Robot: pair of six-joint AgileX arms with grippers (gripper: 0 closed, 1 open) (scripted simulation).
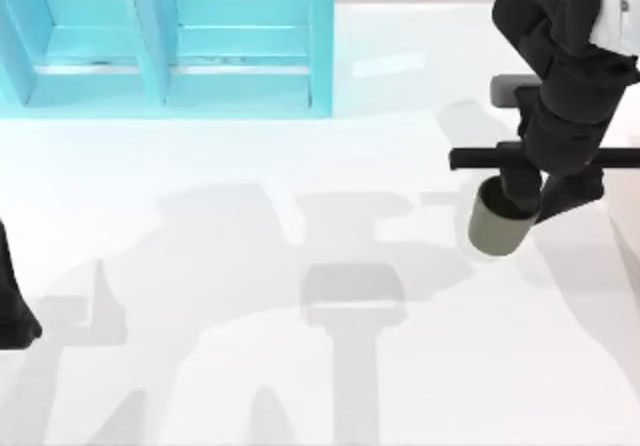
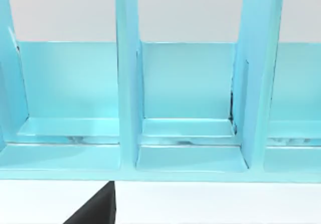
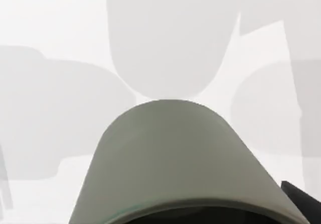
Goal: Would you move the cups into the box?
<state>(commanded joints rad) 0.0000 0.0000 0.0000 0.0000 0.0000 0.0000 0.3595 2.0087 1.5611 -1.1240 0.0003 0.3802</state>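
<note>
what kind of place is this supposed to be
Probably a simulated tabletop workspace, not a real room: a plain white table, a light blue box with dividers at its back, and the right gripper carrying an olive-grey cup.

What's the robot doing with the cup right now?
Right gripper shut on olive-grey cup, off the table at right. Box far left. Left arm parked.

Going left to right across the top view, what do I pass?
Left arm at the left edge → light blue box → olive-grey cup → right hand, which holds the cup by its rim.
</note>
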